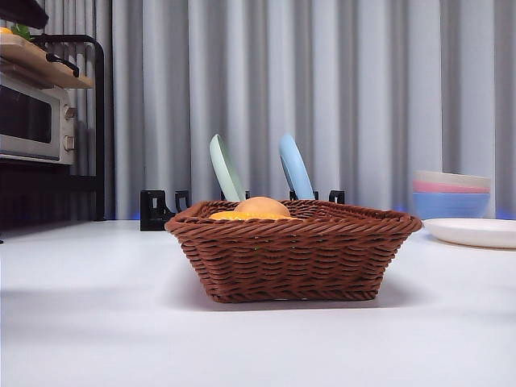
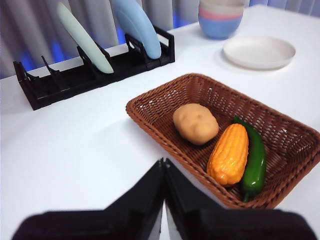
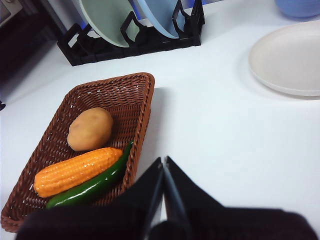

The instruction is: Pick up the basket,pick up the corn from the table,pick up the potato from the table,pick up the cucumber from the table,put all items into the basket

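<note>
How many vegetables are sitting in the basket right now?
3, all inside the basket: the potato toward one end, the corn next to it, and the cucumber alongside the corn against the basket's wall. Nothing seems hidden.

Front low, level; wrists overhead; basket shared

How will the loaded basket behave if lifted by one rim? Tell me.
The basket would probably tilt, since the potato, corn and green vegetable lie loose inside and could roll. Its tight weave looks fairly stiff, so little sagging seems likely. The braided rim should resist slipping.
</note>
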You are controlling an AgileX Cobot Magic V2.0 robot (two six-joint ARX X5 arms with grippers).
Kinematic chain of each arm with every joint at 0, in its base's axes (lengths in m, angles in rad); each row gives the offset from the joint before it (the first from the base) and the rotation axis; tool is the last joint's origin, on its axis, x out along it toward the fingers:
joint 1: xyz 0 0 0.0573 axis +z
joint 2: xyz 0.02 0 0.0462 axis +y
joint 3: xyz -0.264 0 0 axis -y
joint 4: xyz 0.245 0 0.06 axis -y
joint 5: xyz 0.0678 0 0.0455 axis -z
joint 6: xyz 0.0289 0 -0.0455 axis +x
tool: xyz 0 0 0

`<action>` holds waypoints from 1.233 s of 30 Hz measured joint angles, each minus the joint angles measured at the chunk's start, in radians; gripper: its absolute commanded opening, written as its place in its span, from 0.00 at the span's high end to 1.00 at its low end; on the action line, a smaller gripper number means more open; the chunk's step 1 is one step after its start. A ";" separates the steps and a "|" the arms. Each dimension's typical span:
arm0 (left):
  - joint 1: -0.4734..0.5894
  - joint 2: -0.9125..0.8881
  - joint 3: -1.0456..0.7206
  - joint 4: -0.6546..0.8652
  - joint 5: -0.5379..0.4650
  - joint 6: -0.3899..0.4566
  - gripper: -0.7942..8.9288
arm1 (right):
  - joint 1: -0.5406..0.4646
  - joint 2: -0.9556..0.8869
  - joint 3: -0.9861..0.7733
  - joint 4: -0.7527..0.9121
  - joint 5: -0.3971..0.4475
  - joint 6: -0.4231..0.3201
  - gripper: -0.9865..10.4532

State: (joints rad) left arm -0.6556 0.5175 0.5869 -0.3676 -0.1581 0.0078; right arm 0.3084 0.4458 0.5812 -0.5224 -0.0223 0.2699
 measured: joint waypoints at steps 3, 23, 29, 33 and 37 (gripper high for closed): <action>0.036 -0.063 0.000 0.008 0.011 0.008 0.92 | 0.000 0.000 0.000 0.000 0.000 0.000 0.91; 0.552 -0.484 -0.507 0.240 0.163 0.019 0.92 | 0.000 0.000 0.000 0.000 0.000 0.000 0.91; 0.593 -0.511 -0.568 0.257 0.215 0.019 0.92 | 0.000 0.000 0.000 0.000 0.000 0.000 0.91; 0.604 -0.512 -0.569 0.237 0.241 0.019 0.92 | 0.000 0.000 0.000 0.000 0.000 0.000 0.91; 0.609 -0.512 -0.569 0.193 0.240 0.019 0.92 | 0.000 0.000 0.000 0.000 0.000 0.000 0.91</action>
State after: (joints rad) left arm -0.0467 0.0059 0.0177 -0.1749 0.0818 0.0269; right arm 0.3084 0.4458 0.5812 -0.5228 -0.0223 0.2703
